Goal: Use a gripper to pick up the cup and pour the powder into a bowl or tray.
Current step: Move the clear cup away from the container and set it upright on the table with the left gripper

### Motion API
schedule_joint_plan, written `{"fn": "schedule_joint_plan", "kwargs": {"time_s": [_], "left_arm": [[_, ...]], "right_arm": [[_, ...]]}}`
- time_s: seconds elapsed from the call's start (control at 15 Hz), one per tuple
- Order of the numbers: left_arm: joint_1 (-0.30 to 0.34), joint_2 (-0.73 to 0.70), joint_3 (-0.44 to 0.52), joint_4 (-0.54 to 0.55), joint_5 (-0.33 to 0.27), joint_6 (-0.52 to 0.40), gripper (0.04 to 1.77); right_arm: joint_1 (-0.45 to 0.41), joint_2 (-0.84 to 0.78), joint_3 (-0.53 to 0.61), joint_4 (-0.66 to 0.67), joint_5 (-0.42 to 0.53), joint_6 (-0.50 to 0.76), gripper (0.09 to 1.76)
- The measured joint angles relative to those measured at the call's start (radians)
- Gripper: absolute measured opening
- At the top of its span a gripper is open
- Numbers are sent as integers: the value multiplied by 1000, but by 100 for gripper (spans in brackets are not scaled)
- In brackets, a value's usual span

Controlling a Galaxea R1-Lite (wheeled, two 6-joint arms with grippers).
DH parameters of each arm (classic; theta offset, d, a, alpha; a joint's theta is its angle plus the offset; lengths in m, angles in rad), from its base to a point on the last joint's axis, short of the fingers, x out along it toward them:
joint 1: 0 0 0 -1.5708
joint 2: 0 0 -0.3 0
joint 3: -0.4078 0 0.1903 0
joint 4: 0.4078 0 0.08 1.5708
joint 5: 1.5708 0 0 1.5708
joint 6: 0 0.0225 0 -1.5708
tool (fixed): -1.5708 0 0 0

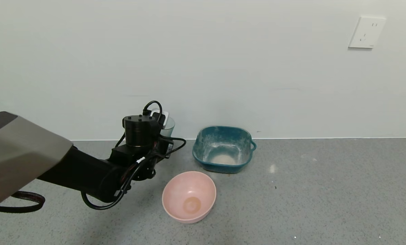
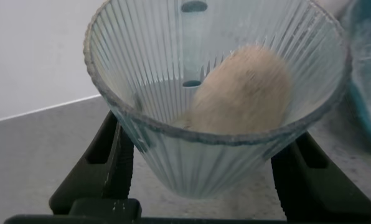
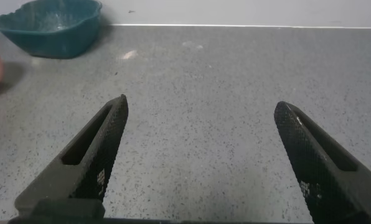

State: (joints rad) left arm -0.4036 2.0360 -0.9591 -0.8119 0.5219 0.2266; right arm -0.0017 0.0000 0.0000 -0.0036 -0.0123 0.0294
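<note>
Black left arm (image 1: pixel 87 173) — silver-grey shell, round screw-topped cylinder (image 1: pixel 140 131), looping black cables (image 1: pixel 128 177).

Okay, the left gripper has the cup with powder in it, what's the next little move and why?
Probably lower the cup toward the table, keeping it upright. The left gripper is shut on the cup, with a heap of powder inside, and in the head view the cup sits to the left of the teal dish, not over it. Tipping now would likely spill onto the table.
</note>
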Motion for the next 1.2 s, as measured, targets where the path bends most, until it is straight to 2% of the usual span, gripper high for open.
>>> {"fn": "schedule_joint_plan", "kwargs": {"time_s": [0.13, 0.33, 0.4, 0.53, 0.8, 1.07, 1.2], "left_arm": [[11, 27, 15, -43, -14, -71, 127], [33, 88, 27, -203, -15, -97, 127], [51, 107, 32, -225, -17, -99, 127], [87, 134, 35, -238, -17, -123, 127], [110, 166, 34, -240, -17, -234, 127], [113, 195, 37, -243, -16, -311, 127], [114, 213, 49, -279, -16, -330, 127]], "right_arm": [[0, 0, 0, 0, 0, 0, 171], [0, 0, 0, 0, 0, 0, 171], [0, 0, 0, 0, 0, 0, 171], [0, 0, 0, 1, 0, 0, 171], [0, 0, 0, 0, 0, 0, 171], [0, 0, 0, 0, 0, 0, 171], [0, 0, 0, 1, 0, 0, 171]]}}
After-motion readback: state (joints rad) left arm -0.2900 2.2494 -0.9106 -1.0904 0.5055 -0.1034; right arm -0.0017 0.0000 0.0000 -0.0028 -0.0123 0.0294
